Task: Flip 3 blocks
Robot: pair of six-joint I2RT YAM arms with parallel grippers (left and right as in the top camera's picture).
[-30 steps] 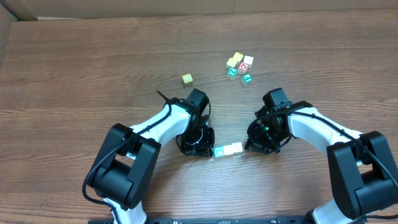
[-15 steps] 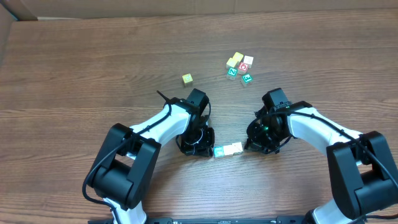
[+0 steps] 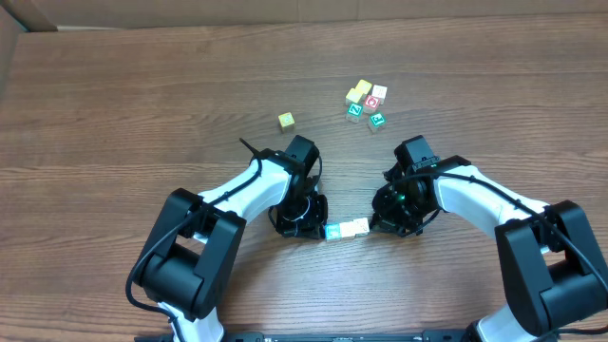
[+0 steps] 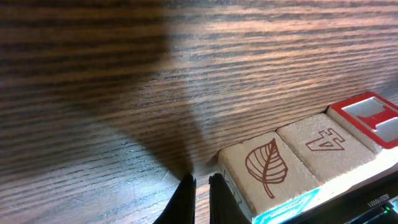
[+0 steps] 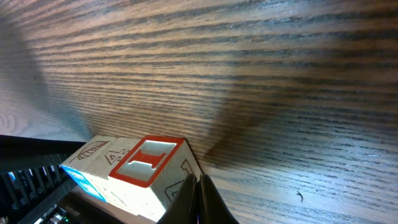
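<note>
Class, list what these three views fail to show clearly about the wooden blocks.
Overhead: prints on the row of three small wooden blocks and the cluster of coloured cubes are too small to read.
Left wrist: the red-framed end block is cut off by the right edge.
Right wrist: the prints on the two blocks behind that one show only at a slant.

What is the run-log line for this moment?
left gripper: shut, at leaf-printed end | right gripper: shut, at red-framed end | three small wooden letter cubes: one touching row between them
</note>
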